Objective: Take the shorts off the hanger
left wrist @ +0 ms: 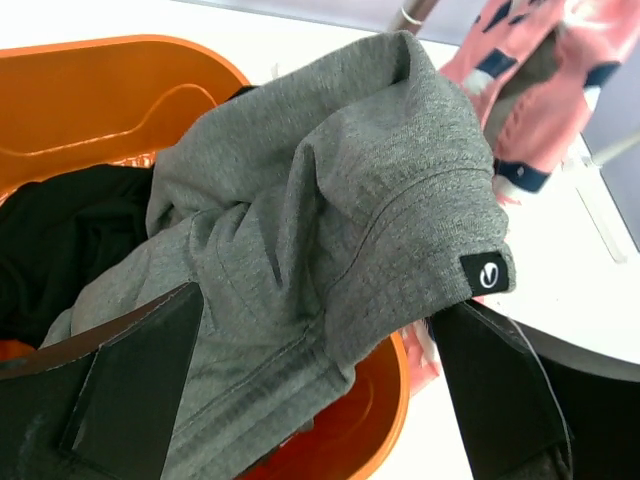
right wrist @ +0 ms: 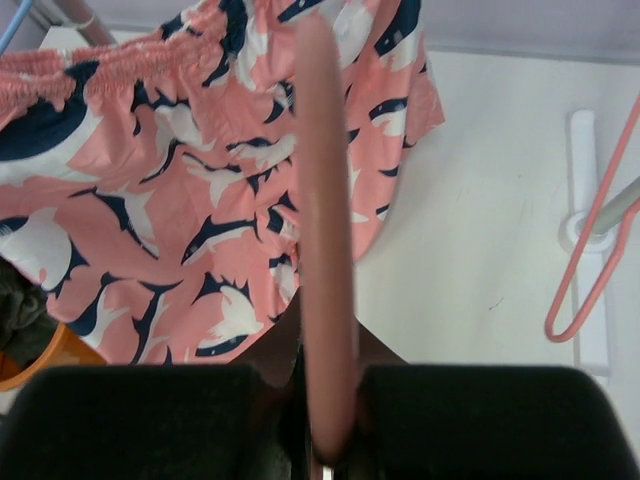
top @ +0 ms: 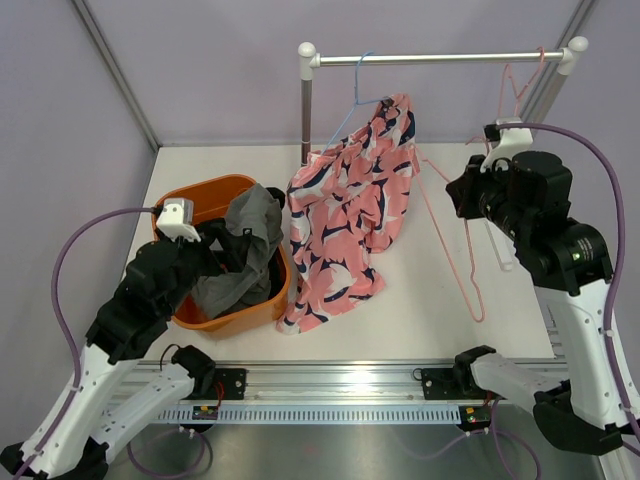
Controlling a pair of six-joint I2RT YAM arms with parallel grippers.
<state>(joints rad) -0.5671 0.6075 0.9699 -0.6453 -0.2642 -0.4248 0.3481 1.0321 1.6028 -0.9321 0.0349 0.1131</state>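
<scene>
In the orange plastic basket (top: 246, 317) at the left of the table, a pair of grey knit shorts (top: 252, 232) lies heaped. One part lies over the basket's right rim, and a small black logo tag shows at the waistband. The shorts rest partly on a black garment (left wrist: 60, 235) that also lies in the basket. The left gripper (left wrist: 320, 305) hangs over them with its fingers spread wide, one on either side of the grey cloth, gripping nothing.

Just right of the basket, a second pair of shorts in pink fabric with a navy and white shark print (top: 345, 220) hangs from a thin blue hanger (top: 356, 88). The hanger is hooked on a metal rail (top: 440, 58), and the lower hem spills onto the white table (top: 450, 335).

Further right, a bare pink wire hanger (top: 455, 235) slants down to the tabletop beside the pink shorts. The right gripper (right wrist: 325, 372) has its fingers pressed together on one bar of this hanger, which runs out between them toward the shark print.
</scene>
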